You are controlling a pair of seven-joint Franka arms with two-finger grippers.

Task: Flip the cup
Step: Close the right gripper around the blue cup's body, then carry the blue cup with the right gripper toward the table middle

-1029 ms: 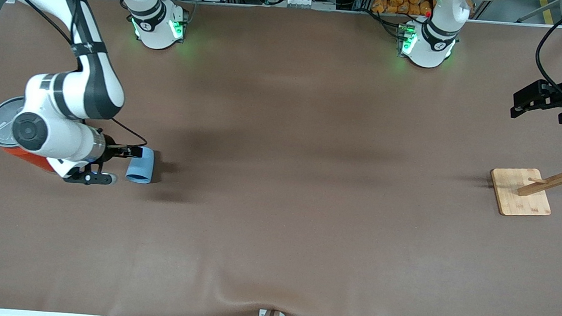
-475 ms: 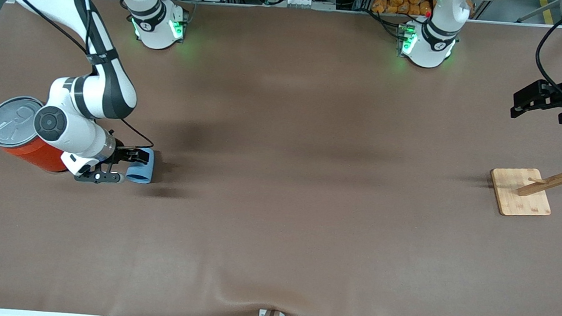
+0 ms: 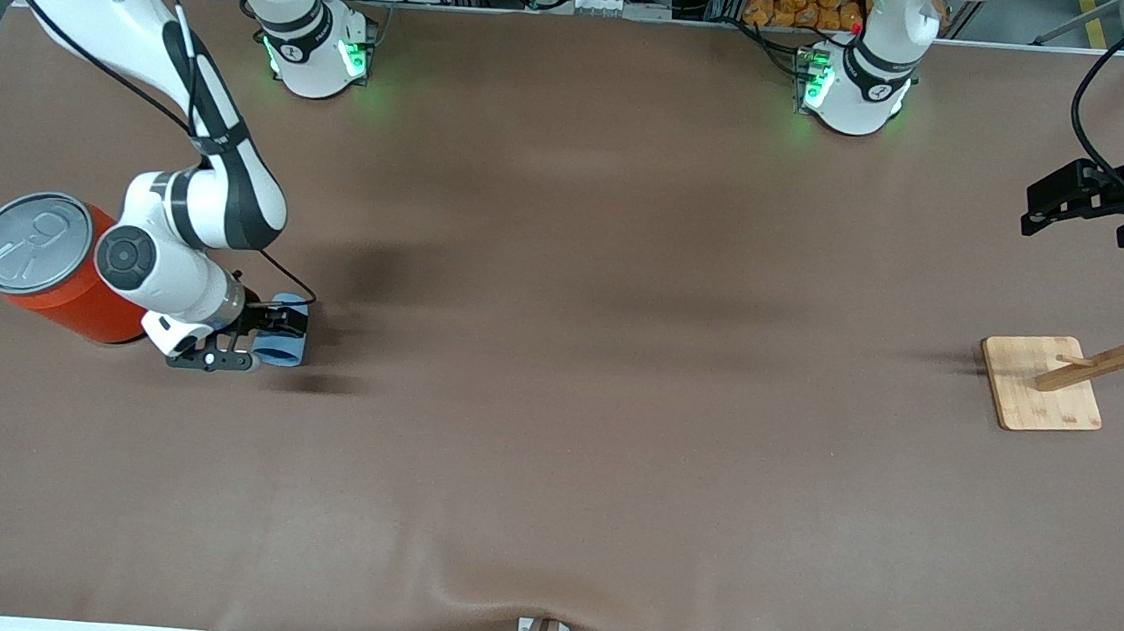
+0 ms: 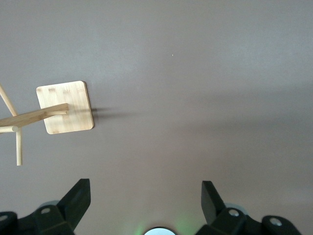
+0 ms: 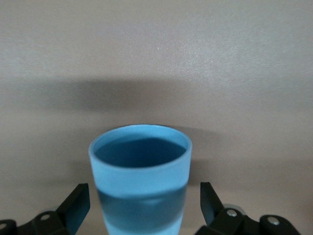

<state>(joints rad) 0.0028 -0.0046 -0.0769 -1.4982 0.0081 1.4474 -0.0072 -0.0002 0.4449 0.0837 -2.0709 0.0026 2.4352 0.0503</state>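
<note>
The light-blue cup [image 3: 283, 348] lies on its side on the brown table toward the right arm's end, its mouth pointing away from the arms' bases. My right gripper [image 3: 265, 340] is low at the cup and open, one finger on each side of its body. In the right wrist view the cup [image 5: 140, 169] fills the space between the fingers [image 5: 77, 201], with a small gap on each side, and my right gripper [image 5: 143, 201] does not touch it. My left gripper [image 3: 1075, 228] waits open and empty in the air near the wooden rack; the left wrist view shows the same gripper [image 4: 145, 198].
A large orange-red can [image 3: 72, 297] with a grey lid stands beside the right arm's wrist, close to the cup. A wooden rack [image 3: 1040, 385] with slanted pegs stands at the left arm's end, and its base [image 4: 66, 106] shows in the left wrist view.
The right arm has come lower and slid toward the cup, so its open fingers now straddle more of it. The can's lid is uncovered. The left arm has not moved.
</note>
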